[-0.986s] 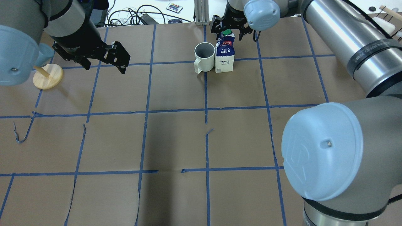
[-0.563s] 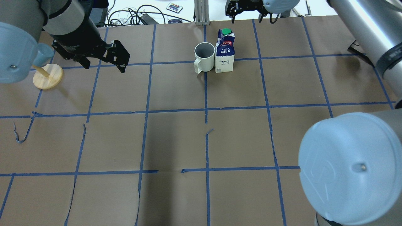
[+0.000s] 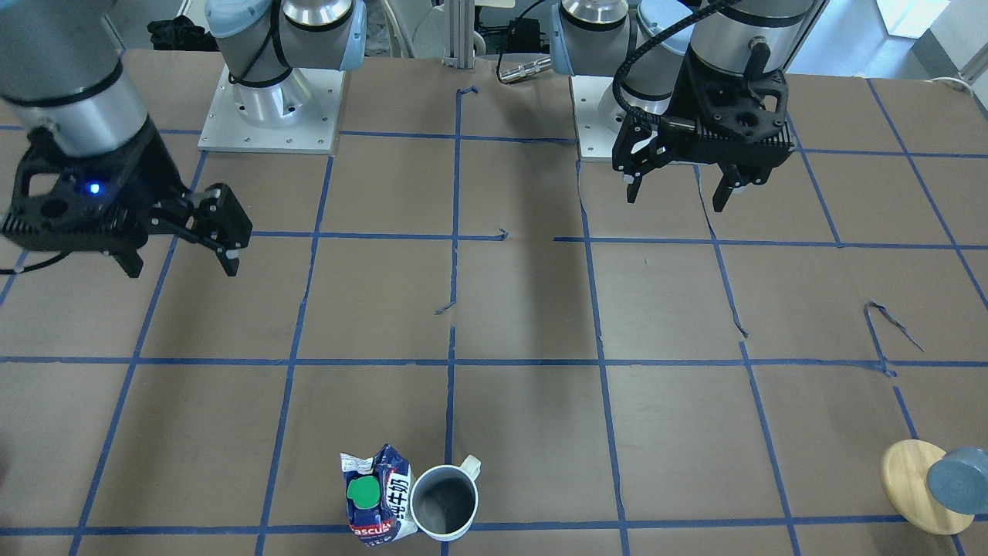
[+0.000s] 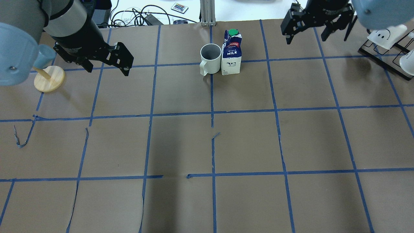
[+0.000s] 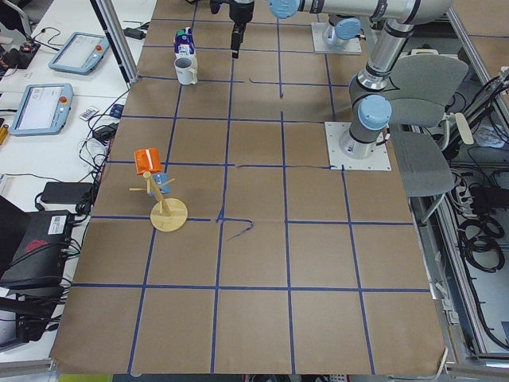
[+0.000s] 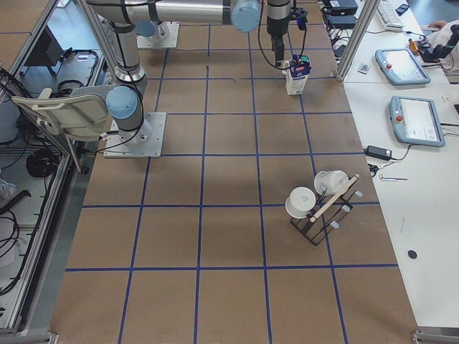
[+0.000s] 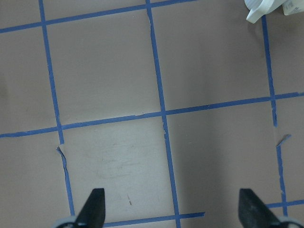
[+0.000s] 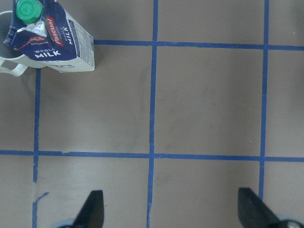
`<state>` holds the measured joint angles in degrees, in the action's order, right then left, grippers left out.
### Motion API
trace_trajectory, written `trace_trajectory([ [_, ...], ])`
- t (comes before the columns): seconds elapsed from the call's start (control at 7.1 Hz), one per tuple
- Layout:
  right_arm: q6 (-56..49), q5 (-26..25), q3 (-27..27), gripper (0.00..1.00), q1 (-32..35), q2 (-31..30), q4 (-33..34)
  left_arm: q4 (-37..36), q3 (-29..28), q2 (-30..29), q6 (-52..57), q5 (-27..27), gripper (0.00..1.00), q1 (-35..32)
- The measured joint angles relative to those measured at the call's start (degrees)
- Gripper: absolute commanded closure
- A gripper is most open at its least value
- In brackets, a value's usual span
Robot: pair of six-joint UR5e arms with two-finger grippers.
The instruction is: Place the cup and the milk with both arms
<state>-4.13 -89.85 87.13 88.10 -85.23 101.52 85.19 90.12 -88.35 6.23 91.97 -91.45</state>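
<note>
The off-white cup (image 4: 210, 60) stands upright at the far middle of the table, its handle toward the robot. The milk carton (image 4: 231, 55) with a green cap stands upright, touching the cup's right side. Both show in the front-facing view, cup (image 3: 444, 503) and milk (image 3: 376, 498). My right gripper (image 4: 305, 38) is open and empty, raised well to the right of the milk. Its wrist view shows the milk (image 8: 47, 40) at the top left. My left gripper (image 4: 108, 70) is open and empty, far left of the cup. The left wrist view shows only parts of the cup and milk.
A round wooden stand (image 4: 49, 78) with a blue-grey cylinder sits at the far left. A black rack holding white mugs (image 4: 388, 38) sits at the far right. Cables (image 4: 139, 16) lie beyond the table's far edge. Brown paper with blue tape lines covers the table (image 4: 207, 145).
My right gripper has risen from just over the milk's cap and moved right, clear of the carton. Its arm has swung mostly out of the overhead view. The left gripper, cup and milk have not moved.
</note>
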Motion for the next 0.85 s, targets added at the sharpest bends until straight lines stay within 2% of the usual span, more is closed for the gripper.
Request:
trace_trajectory([
  [0.14,-0.1,0.1,3.5,0.00,0.1,-2.7,3.0,0.0,0.3,0.1,0.0,0.0,0.00,0.0],
  [0.28,0.0,0.2,4.5,0.00,0.8,-3.5,4.4,-0.1,0.4,0.3,0.0,0.0,0.00,0.0],
  [0.56,0.5,0.3,4.1,0.00,2.3,-3.4,5.1,-0.1,0.6,0.4,0.1,0.0,0.00,0.0],
  [0.85,0.5,0.6,1.2,0.00,3.1,-2.1,3.0,-0.2,0.7,0.5,0.1,0.1,0.00,0.0],
])
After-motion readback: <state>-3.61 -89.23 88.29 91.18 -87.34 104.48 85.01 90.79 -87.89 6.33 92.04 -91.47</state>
